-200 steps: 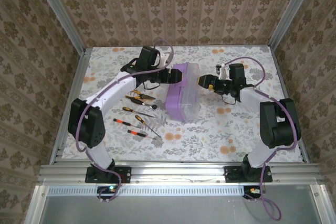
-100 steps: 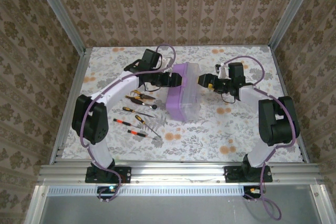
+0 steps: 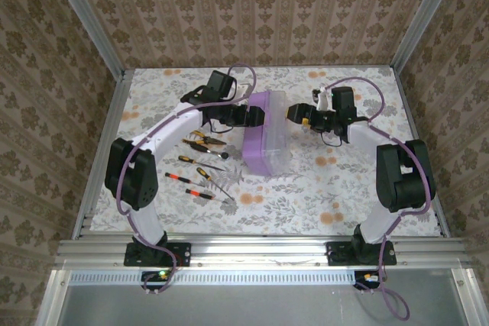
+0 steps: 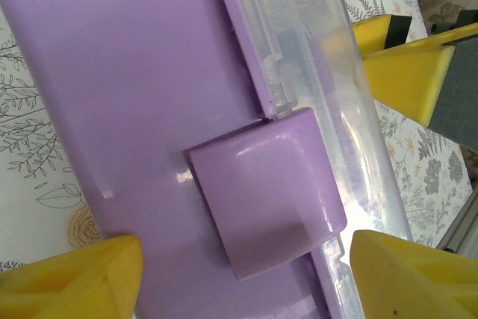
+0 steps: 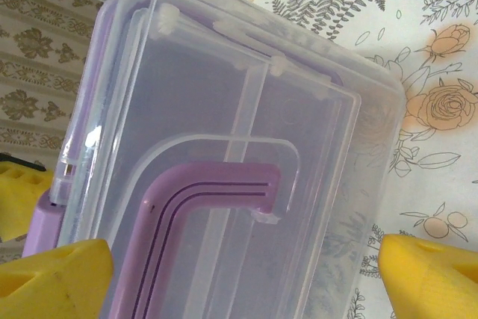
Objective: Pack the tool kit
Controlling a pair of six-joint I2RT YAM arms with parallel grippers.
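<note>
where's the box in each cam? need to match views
Top external: box at centre, just above mid-frame.
Left wrist: box wall runs top to bottom, left of centre; latch mid-frame.
Right wrist: box spans centre to left edge; handle low centre.
Shared landmark: the clear lid, on the box's right side in top external, right of the latch in left wrist, facing the right wrist camera.

Purple box (image 3: 265,137) with clear lid sits mid-table (image 3: 344,188). Left gripper (image 3: 260,115) at its latch side, right gripper (image 3: 293,115) at its lid side – both right up against it. Pliers (image 3: 205,141) and screwdrivers (image 3: 200,171) lie loose left of the box.
</note>
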